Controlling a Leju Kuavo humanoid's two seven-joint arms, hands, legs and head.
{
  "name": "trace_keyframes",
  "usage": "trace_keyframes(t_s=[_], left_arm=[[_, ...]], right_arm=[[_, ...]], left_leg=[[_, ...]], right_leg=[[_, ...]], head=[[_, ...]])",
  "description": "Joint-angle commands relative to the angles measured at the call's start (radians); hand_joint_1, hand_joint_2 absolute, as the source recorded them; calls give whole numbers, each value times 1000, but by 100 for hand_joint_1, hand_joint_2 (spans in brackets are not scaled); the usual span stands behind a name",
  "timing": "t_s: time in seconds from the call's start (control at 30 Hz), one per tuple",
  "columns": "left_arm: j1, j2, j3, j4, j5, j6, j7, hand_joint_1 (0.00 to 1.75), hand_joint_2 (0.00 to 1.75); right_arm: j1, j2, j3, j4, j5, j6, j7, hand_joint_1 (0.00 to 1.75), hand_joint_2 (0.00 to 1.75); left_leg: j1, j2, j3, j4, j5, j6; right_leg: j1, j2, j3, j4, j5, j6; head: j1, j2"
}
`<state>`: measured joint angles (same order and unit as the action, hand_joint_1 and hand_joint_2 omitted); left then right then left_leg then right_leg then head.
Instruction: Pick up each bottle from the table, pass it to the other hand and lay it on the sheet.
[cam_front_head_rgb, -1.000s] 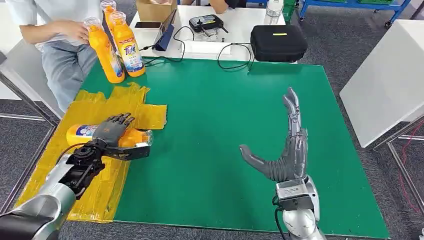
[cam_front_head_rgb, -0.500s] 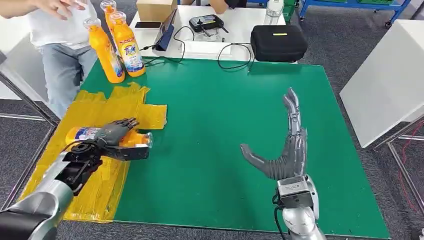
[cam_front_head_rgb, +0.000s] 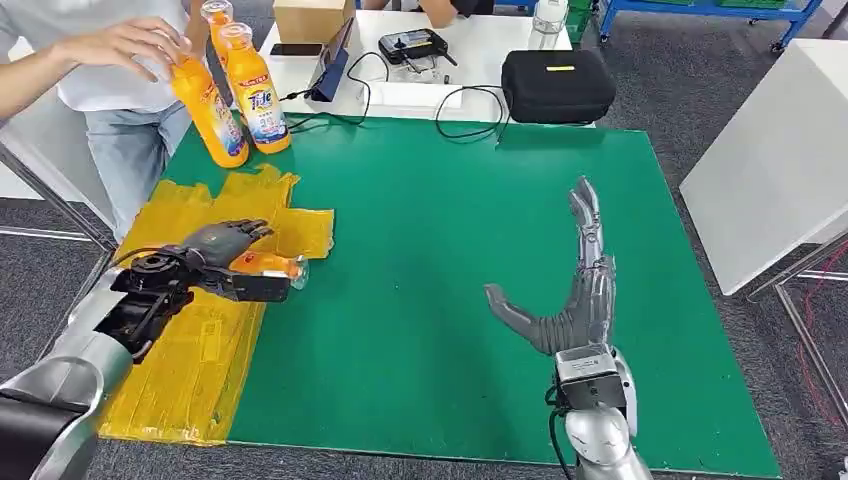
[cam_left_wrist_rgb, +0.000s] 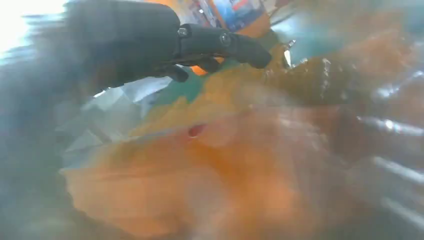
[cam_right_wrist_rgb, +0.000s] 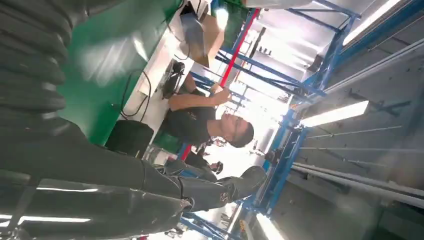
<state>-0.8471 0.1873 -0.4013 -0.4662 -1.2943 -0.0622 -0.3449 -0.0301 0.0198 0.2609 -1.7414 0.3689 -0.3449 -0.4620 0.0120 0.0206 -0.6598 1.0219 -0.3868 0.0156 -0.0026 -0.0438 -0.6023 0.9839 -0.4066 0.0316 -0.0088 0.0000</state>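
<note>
Sideways, bottle (cam_front_head_rgb: 262, 265) cap rightward.

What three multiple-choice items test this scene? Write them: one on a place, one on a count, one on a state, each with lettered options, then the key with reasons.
1. Where does the bottle in the left hand lie?
A. On the yellow sheet, its cap end toward the green mat
B. On the black case
C. On the floor

2. How many orange bottles stand upright at the far left corner of the table?
A. One
B. Three
C. Six

3. What state is the right hand in?
A. Wrapped around a bottle
B. Open, fingers stretched out, holding nothing
C. Pressing on the sheet

Key: 1 A, the head view shows it on its side at the sheet's edge. 2 B, three upright bottles stand there, a person's hand on one. 3 B, it is spread above the mat with nothing in it.
</note>
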Motion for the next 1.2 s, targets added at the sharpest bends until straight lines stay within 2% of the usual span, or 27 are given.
trace_keyframes(t_s=[0.03, 0.33, 0.7, 0.93, 1.1, 1.2], left_arm=[[-79, 19, -93, 27, -2, -24, -9, 0, 175], [-118, 67, -174, -19, 86, -94, -50, 0, 175], [-115, 73, -180, -25, 105, -95, -58, 0, 175], [-108, 129, -219, -105, 225, -104, -100, 0, 175], [-92, 158, -226, -161, 286, -105, -118, 0, 175], [-25, 173, -176, -258, 377, -43, -151, 0, 175]], right_arm=[[-34, 21, -38, 72, -12, 0, -2, 0, 175], [-52, 30, -64, 110, -42, 16, -20, 0, 175], [-53, 29, -63, 112, -45, 18, -22, 0, 175], [-57, 20, -63, 120, -63, 20, -29, 0, 175], [-55, 14, -62, 119, -72, 23, -35, 0, 175], [-57, 6, -54, 120, -90, 31, -40, 0, 175]], left_leg=[[1, 0, 1, 0, -1, 0], [1, -1, 2, 1, -1, 0], [0, 0, 2, 0, -1, 0], [0, 1, 2, 0, -1, 0], [0, 0, 2, 0, -1, 0], [0, 1, 3, -1, -1, 0]], right_leg=[[0, 2, 1, 0, 0, 0], [0, 4, 2, 0, -1, -1], [0, 3, 2, 0, -1, 0], [0, 4, 2, 0, -1, -1], [0, 3, 2, 0, -1, 0], [0, 4, 3, -1, -1, 0]], head=[[0, 0], [0, 0], [0, 0], [0, 0], [0, 0], [0, 0]])
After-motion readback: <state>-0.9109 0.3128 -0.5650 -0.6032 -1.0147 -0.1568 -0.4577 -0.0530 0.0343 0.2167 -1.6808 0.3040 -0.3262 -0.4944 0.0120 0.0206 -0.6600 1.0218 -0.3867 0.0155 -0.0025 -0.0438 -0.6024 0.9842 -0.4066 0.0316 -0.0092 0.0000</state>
